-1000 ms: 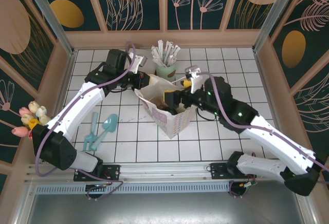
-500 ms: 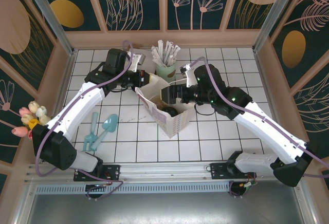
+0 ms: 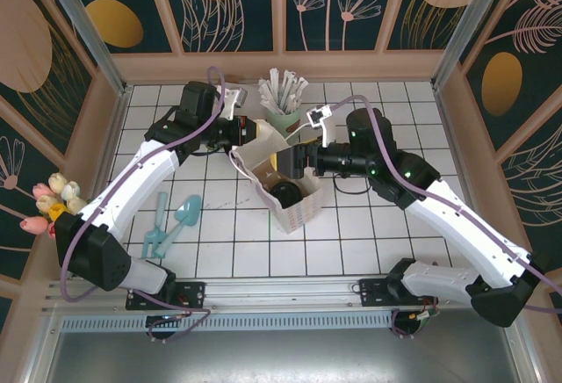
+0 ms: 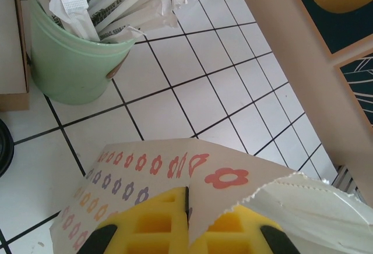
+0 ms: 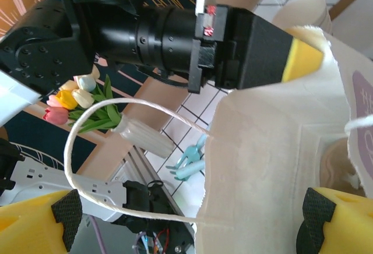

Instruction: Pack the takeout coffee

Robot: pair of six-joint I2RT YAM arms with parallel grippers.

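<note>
The takeout coffee (image 3: 285, 195) stands inside the flowered paper bag (image 3: 299, 212) at the table's middle, and its round black lid shows through the bag's open top. My left gripper (image 3: 247, 131) is shut on the bag's far rim; in the left wrist view the yellow fingers (image 4: 187, 219) pinch the flowered paper (image 4: 175, 166). My right gripper (image 3: 295, 160) hovers over the bag's mouth. In the right wrist view it stands open (image 5: 186, 225), with the bag's cream inner wall (image 5: 274, 149) and its white cord handle (image 5: 116, 105) between the spread fingers.
A pale green cup of white wrapped sticks (image 3: 283, 112) stands just behind the bag. Teal plastic utensils (image 3: 171, 220) lie to the left, and tulips (image 3: 51, 203) rest at the left wall. Wooden walls ring the tiled table (image 3: 386, 242).
My right arm has lifted and turned above the bag, and its gripper has moved slightly left. The black lid now shows lower inside the bag. The left gripper keeps its hold on the rim.
</note>
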